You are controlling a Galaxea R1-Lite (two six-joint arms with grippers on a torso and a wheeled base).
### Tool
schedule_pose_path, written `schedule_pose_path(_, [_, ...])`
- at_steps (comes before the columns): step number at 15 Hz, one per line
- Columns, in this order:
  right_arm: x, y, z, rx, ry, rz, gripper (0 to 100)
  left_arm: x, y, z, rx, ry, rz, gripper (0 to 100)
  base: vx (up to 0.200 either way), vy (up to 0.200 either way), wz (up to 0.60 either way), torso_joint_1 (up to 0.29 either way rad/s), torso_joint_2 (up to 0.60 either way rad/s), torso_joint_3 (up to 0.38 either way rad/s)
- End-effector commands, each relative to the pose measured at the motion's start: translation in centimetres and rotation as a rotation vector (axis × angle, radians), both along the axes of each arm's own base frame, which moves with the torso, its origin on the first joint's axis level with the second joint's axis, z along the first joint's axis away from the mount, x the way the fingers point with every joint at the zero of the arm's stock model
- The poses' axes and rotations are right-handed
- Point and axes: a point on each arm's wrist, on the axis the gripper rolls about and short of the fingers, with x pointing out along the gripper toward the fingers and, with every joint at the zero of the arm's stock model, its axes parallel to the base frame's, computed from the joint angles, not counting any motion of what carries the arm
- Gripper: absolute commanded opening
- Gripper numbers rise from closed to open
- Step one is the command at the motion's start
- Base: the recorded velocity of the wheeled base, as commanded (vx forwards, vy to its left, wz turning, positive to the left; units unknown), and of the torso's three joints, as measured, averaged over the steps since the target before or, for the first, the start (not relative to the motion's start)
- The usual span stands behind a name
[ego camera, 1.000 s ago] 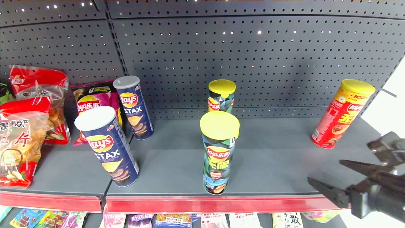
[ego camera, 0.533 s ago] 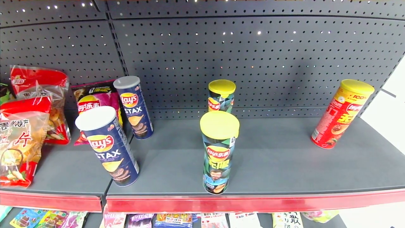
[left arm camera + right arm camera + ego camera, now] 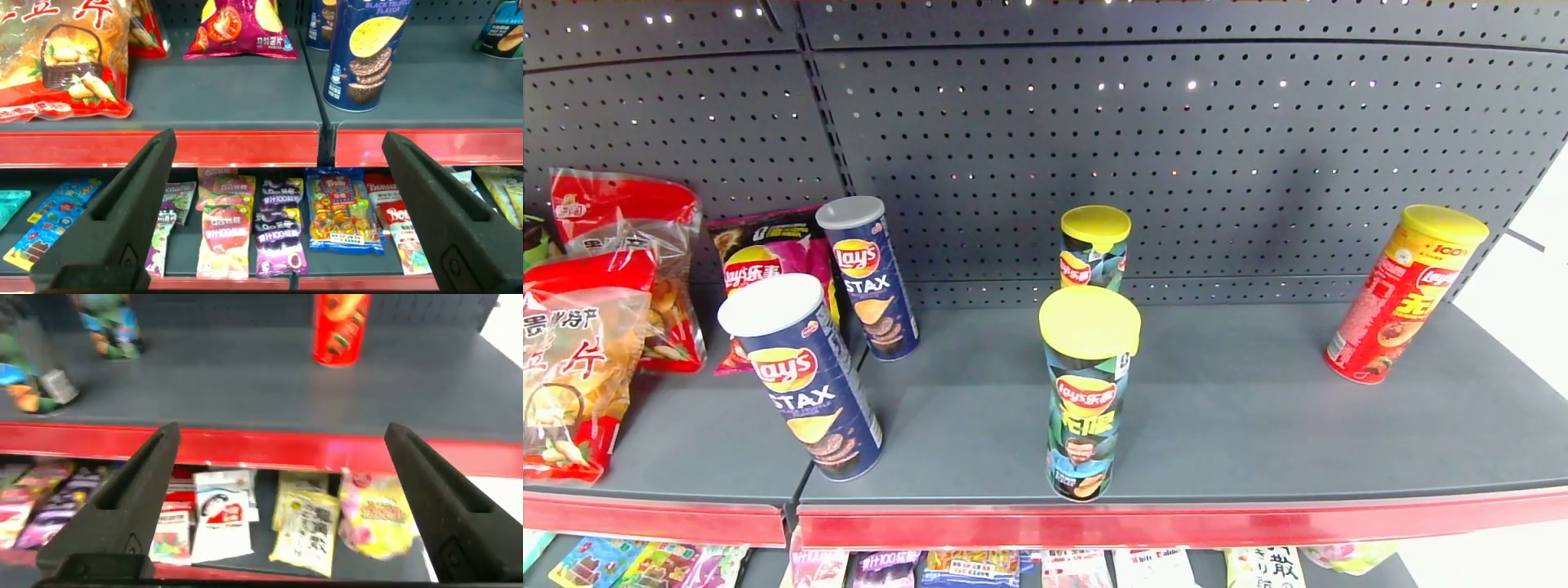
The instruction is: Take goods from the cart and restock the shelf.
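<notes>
While right tool (image 3: 280, 431) gapes wide, red can (image 3: 341, 328) stands well beyond.

You see bright overhead light: cans (image 3: 1089, 392) cast soft shadows on the shelf (image 3: 1241, 416), its red edge (image 3: 1176, 523) shows glare, and lines bow near the head view's edges.

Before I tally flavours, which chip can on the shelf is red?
The red can standing alone at the shelf's right end, with a yellow lid. The others are two blue cans and two teal cans.
</notes>
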Motion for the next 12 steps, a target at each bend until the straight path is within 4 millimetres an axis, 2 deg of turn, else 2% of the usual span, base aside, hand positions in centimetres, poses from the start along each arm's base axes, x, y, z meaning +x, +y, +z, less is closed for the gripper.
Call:
schedule_pose_path(1, [0.08,-0.12,-0.75,-0.028,0.03,-0.057,100,0.01,0.0,0.0,0.001,0.001,-0.001,100,0.0,0.0,0.0,0.0,0.0,0.0])
schedule_pose_path(11, [0.07,-0.08,-0.85,-0.008,0.04,-0.032,100,0.01,-0.01,0.0,0.004,0.001,-0.001,100,0.0,0.0,0.0,0.0,0.0,0.0])
schedule_pose_path(12, [0.07,-0.08,-0.86,-0.01,0.041,-0.032,100,0.01,-0.01,0.0,0.003,0.001,-0.003,100,-0.2,0.0,0.0,0.002,0.0,0.002])
